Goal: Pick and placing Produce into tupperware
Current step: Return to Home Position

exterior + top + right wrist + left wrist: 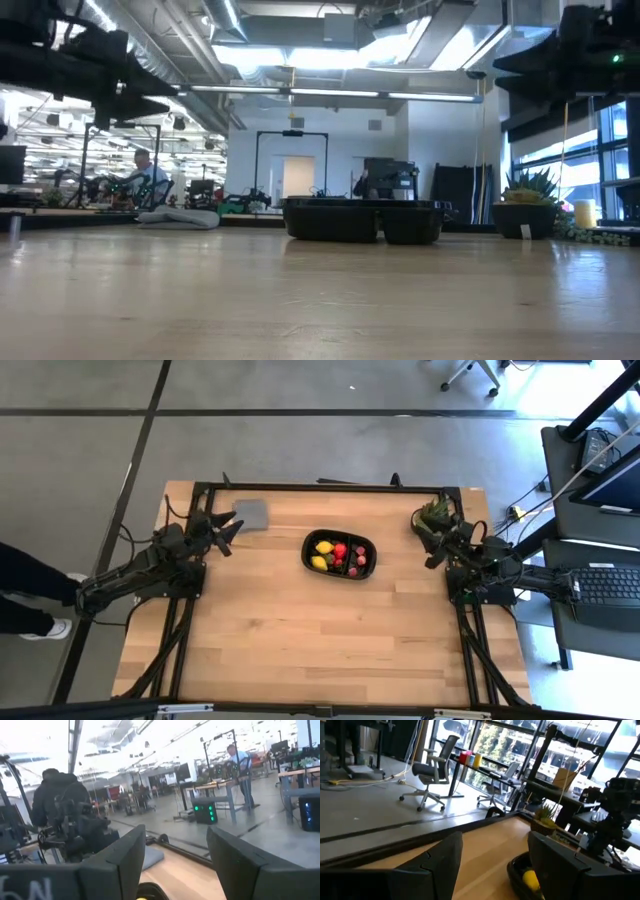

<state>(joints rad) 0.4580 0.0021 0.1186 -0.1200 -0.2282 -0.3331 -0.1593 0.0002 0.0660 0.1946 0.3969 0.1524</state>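
The black tupperware tray (pixel 340 555) rests by its base on the middle of the wooden table and holds the produce: yellow lemon-like pieces (pixel 320 561), a red piece (pixel 340 550) and small pink ones. In the low view the tray (pixel 362 220) shows side on. My left gripper (pixel 232 532) hovers open to the tray's left, raised off the table. Its wrist view (pixel 495 865) looks at the tray's end (pixel 517 869) and a lemon (pixel 531 880). My right gripper (pixel 428 542) hovers open to the tray's right; in its wrist view (pixel 172 865) a yellow piece (pixel 146 896) shows low between the fingers.
A flat grey square piece (pixel 251 514) lies near the far edge, just beyond my left gripper. A small potted plant (pixel 435 512) stands at the far right corner beside my right arm. Bare wood stretches from the tray to the near edge. People and office chairs show in the room behind.
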